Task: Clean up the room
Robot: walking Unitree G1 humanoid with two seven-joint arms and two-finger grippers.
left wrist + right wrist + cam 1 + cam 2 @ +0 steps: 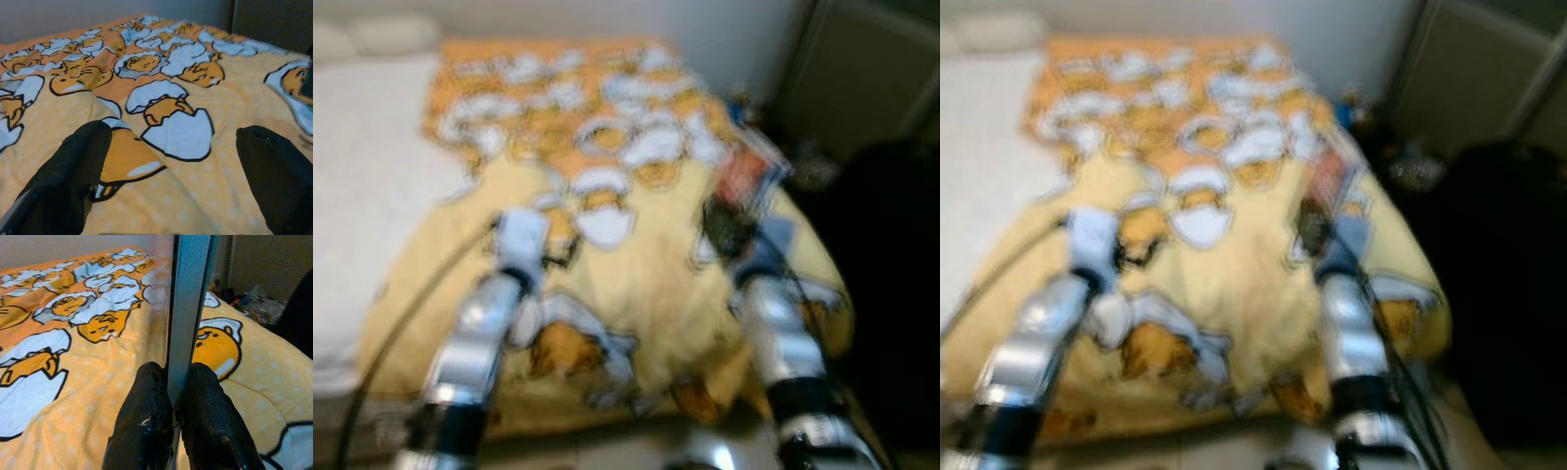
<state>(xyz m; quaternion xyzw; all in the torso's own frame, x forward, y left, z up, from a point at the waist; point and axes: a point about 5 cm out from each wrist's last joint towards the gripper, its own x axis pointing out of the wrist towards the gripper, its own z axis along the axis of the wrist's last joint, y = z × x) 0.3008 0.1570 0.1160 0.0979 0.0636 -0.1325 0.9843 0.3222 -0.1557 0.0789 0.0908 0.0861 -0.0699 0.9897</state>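
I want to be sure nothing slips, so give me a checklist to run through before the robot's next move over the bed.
1. Right gripper shut on the flat item: ok; fingers pinch its lower edge.
2. Item identity: cannot tell; thin, flat, seen edge-on, reddish in the blurred head views.
3. Left gripper free: ok; open, fingers apart over the blanket.
4. Blanket under the left gripper bare: ok.
5. Head views sharp enough to aim: not ok; both blurred.
6. Clutter beside the bed, right side: cannot tell what it is.
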